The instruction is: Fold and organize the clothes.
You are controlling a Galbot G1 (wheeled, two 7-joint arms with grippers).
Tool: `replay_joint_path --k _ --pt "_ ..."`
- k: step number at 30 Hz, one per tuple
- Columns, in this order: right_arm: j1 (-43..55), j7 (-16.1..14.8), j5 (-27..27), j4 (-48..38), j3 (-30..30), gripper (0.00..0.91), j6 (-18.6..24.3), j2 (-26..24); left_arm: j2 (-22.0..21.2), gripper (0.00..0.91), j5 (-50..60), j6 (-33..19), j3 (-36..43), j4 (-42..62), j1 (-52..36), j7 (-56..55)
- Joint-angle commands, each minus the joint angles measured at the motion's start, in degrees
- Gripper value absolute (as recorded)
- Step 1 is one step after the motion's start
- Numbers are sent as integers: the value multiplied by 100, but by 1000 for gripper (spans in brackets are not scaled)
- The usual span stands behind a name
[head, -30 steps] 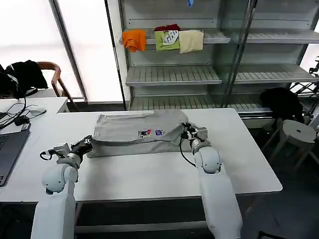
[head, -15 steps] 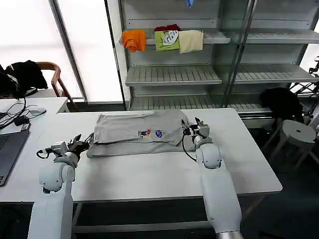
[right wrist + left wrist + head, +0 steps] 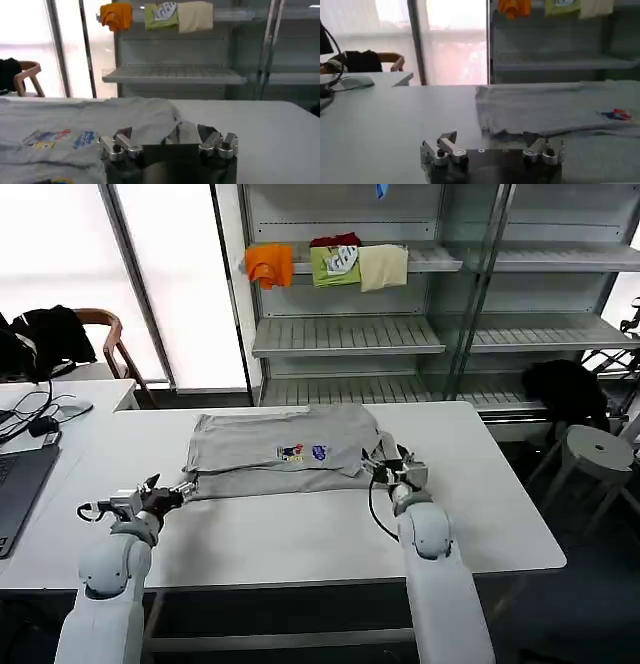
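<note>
**Grey shirt, bright prints, white table**

The shirt (image 3: 285, 449) is light grey with small red, blue and yellow chest prints. The table (image 3: 300, 529) is white. On the grey shelf (image 3: 430, 259) hang orange (image 3: 268, 264), green (image 3: 335, 264) and cream (image 3: 383, 266) garments.

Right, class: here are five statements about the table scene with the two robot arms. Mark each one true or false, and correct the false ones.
1. The grey shirt lies on the white table. True.
2. The left hand is clamped on the shirt. False: it is open, beside the shirt's near left corner, holding nothing.
3. The right hand is at the shirt's right edge, open. True.
4. An orange garment hangs from the shelf behind the table. True.
5. The shirt's chest print is hidden underneath. False: the coloured print faces up.
</note>
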Motion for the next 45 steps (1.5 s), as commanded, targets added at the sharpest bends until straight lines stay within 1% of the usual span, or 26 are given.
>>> replay_joint_path --k 1,10,11,12,13,14,15,16,17,18,19,20,22,24,25,26,28,29,35,45 --pt "-655 45 130 428 124 907 -68 -437 -9 907 129 16 19 -173 268 25" --pt "-649 -40 25 249 75 907 -22 -370 3 907 158 7 11 -97 295 57" --pt "-648 -51 16 235 69 867 -21 -355 4 907 161 8 12 -98 295 58" --pt "-649 -60 5 228 62 756 -21 -345 6 907 159 8 12 -95 296 58" --pt "-654 -75 -35 212 51 685 -17 -329 7 907 175 8 15 -91 294 60" --pt "-659 -79 -55 207 40 373 -18 -323 6 907 188 6 18 -84 294 63" --pt "-663 -89 -87 198 26 252 -19 -316 5 907 196 6 20 -75 290 62" --pt "-669 -118 -132 189 16 151 -16 -307 1 907 211 5 24 -56 285 66" --pt "-673 -134 -159 187 9 20 -7 -304 0 867 230 2 29 -29 281 70" --pt "-674 -140 -171 189 3 0 -5 -303 -1 867 233 -2 34 -16 281 70" --pt "-674 -159 -187 193 0 0 -1 -296 -2 826 242 -3 40 17 280 80" --pt "-675 -166 -194 195 -3 0 -1 -294 -2 725 249 -9 45 30 282 91" --pt "-673 -179 -211 208 -10 0 5 -294 -1 635 254 -9 51 55 282 110" --pt "-668 -188 -221 216 -17 0 19 -295 5 403 260 -8 51 82 274 122" --pt "-667 -192 -227 215 -18 0 23 -296 8 322 260 -11 48 103 269 136" --pt "-667 -197 -229 219 -19 0 30 -295 14 181 255 -17 46 120 268 150" --pt "-673 -204 -229 233 -21 0 35 -295 17 91 248 -26 42 150 260 160" --pt "-677 -209 -231 241 -23 0 37 -297 18 20 244 -40 44 163 259 166" --pt "-695 -241 -229 316 -39 0 30 -314 16 0 250 -145 73 187 261 216" --pt "-842 -270 -133 522 -41 0 28 -342 30 0 430 -335 138 140 333 180"
